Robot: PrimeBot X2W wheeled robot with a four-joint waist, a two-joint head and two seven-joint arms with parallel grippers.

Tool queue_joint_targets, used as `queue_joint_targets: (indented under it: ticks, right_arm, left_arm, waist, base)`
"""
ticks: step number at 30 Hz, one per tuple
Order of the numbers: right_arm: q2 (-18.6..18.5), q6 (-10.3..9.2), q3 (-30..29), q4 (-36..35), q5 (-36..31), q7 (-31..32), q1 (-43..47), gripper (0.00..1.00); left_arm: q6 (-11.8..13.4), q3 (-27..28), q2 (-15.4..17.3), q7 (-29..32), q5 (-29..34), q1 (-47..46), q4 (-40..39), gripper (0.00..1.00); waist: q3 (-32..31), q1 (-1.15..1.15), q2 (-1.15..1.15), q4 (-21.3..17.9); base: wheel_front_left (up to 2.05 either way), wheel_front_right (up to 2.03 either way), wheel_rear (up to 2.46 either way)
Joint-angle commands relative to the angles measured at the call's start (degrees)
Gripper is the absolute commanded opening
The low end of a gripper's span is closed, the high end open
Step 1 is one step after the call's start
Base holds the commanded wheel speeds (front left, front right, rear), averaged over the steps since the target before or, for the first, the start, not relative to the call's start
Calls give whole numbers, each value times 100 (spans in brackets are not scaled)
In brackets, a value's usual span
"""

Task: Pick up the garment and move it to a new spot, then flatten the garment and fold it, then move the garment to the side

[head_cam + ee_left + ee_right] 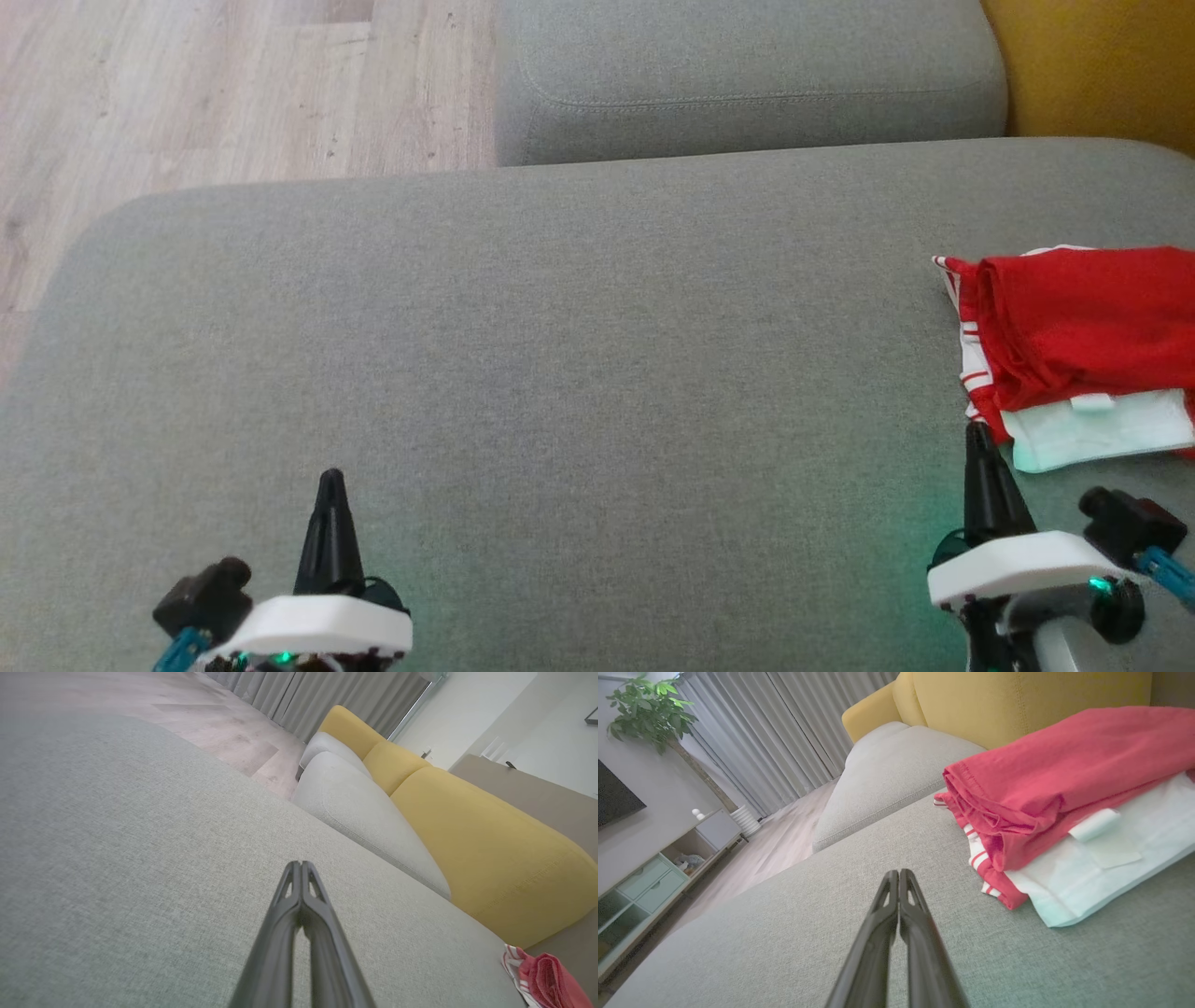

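Note:
The garment (1074, 327), red and white with striped trim, lies folded at the right edge of the grey sofa seat (560, 355); it also appears in the right wrist view (1064, 788) and at the left wrist view's lower right corner (546, 980). My right gripper (977, 429) is shut and holds nothing, its tip just short of the garment's near left corner. My left gripper (330, 478) is shut and holds nothing, low over bare cushion far to the garment's left. The closed fingers show in each wrist view (301, 864) (899, 872).
A second grey cushion (747, 84) lies beyond the seat, with a yellow backrest (1102, 65) at the right. Wooden floor (187, 93) runs past the seat's left and far edges. A shelf unit (649, 877), curtains and a plant (649, 704) stand across the room.

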Motion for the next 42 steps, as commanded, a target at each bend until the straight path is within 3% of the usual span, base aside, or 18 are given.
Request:
queue_joint_targets:
  ticks: [1,42]
  right_arm:
    - [-16,-1,-31,-226,191,37,-255,0]
    - [-27,-2,-238,-557,2684,711,-281,0]
  left_arm:
    - [-33,114,7,36,-143,-293,-210,0]
    - [-162,696,16,727,-2153,-380,-368,0]
  waist:
    - [1,0,0,-2]
    - [23,0,0,-48]
  base:
    - [0,0,0]
    - [0,0,0]
